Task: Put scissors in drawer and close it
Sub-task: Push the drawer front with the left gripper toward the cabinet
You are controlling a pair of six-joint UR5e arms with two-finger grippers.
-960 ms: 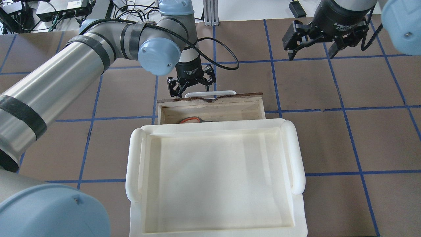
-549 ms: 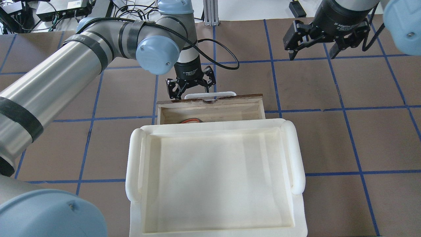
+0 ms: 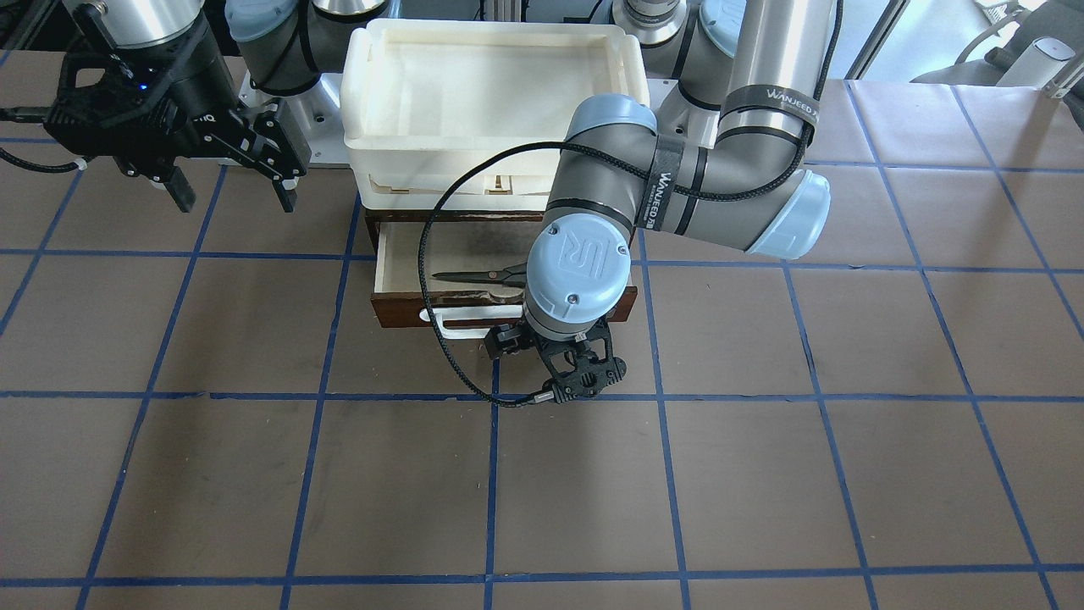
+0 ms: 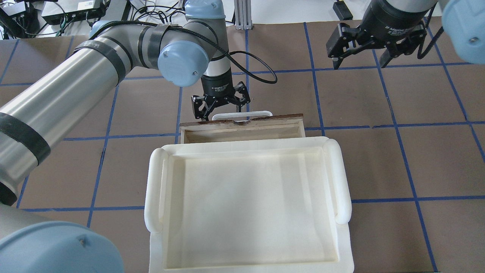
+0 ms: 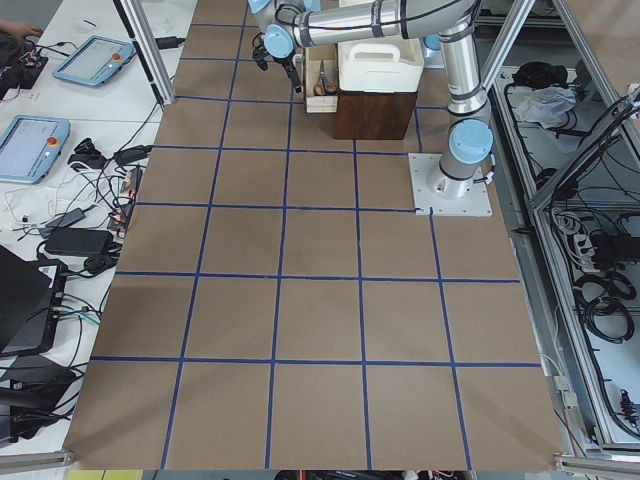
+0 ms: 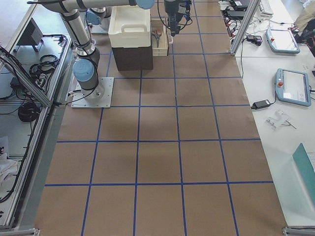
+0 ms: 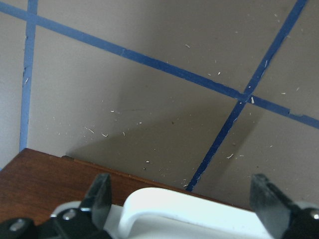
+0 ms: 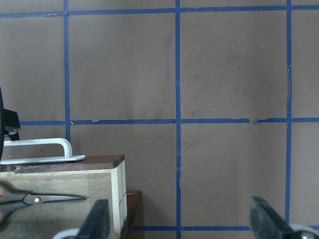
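Observation:
The dark brown drawer (image 4: 242, 126) is partly open under the white trays, with its white bar handle (image 4: 242, 113) on its front. The scissors (image 3: 478, 274) lie flat inside on the pale floor and also show in the right wrist view (image 8: 35, 199); in the overhead view they are hidden under the tray rim. My left gripper (image 4: 221, 107) is open at the drawer's front, its fingers (image 7: 97, 199) on either side of the handle (image 7: 184, 209) and closed on nothing. My right gripper (image 4: 359, 62) is open and empty, high above the table, away from the drawer.
A stack of white plastic trays (image 4: 153, 189) sits on the dark cabinet above the drawer and also shows in the front-facing view (image 3: 360, 76). A black cable (image 3: 432, 280) loops from the left wrist across the drawer. Brown table with blue grid tape all around.
The drawer has slid further in under the trays, and my left gripper has moved with its front toward the cabinet. The scissors no longer show from overhead. The right arm is still.

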